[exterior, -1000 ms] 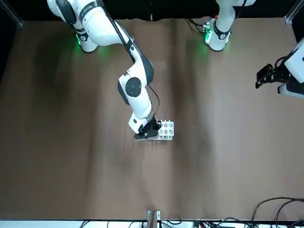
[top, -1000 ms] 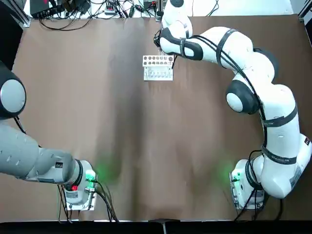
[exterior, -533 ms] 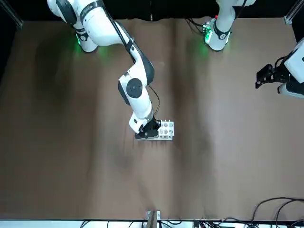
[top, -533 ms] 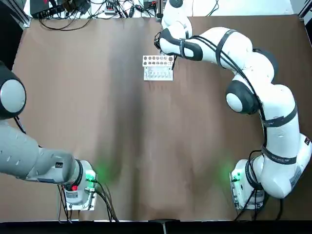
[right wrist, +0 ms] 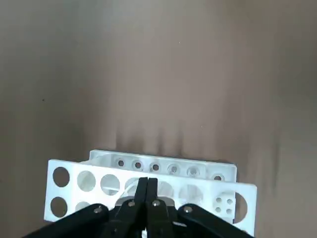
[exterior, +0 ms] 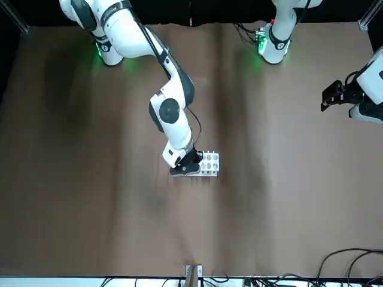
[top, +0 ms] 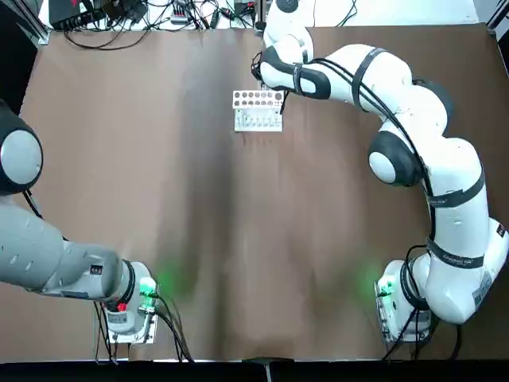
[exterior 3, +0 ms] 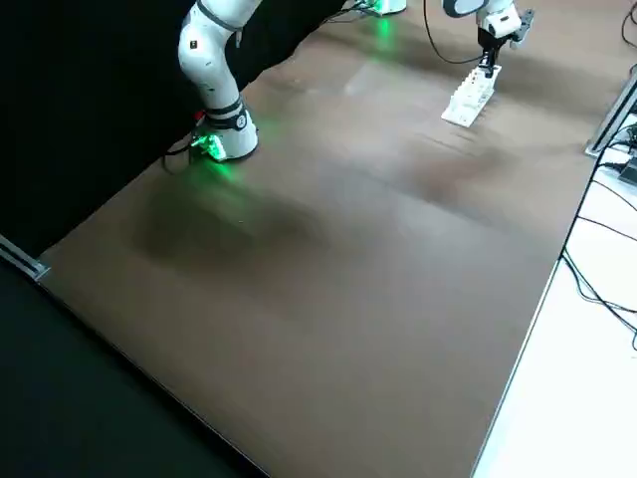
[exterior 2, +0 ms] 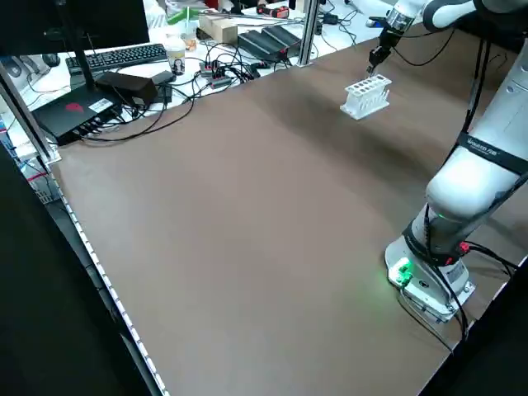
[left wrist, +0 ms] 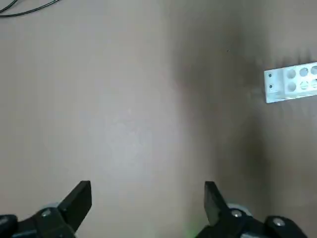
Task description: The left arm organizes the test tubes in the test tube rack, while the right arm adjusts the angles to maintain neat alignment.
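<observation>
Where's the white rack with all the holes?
In the top view, the rack is near the table's far edge, just right of the middle, beside the right arm's gripper.

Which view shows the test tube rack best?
Right wrist: the test tube rack fills the lower part, holes distinct, end effector partly covering it. Top, front, left side and right side show it small; left wrist shows only one end.

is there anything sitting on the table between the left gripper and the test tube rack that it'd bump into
Nothing visible on the table stands between the left gripper and the test tube rack, though the right gripper is already at the rack.
</observation>
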